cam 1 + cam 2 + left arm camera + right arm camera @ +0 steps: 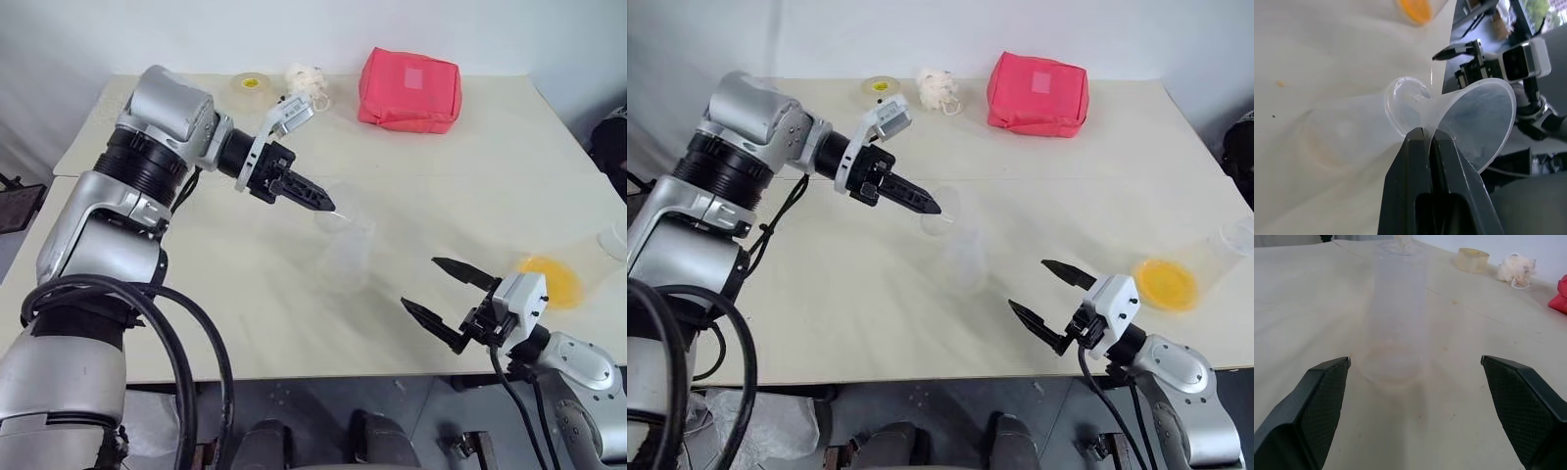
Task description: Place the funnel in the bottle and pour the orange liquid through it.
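Clear funnel (1469, 117) is being pinched by its rim in the shut left gripper (315, 199), spout just at the bottle (345, 250) mouth. Thin edge grip is risking a slip or nudging the light bottle over. Right gripper (443, 294) is idling wide open, empty, the orange liquid (1166, 284) in its cup beyond it.

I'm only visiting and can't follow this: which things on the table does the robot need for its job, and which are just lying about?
Needed:
funnel, pinched in the left gripper
bottle, standing mid-table
orange liquid in a clear cup
right gripper, open, waiting near the bottle

Just lying about:
pink pouch
tape roll
white wad
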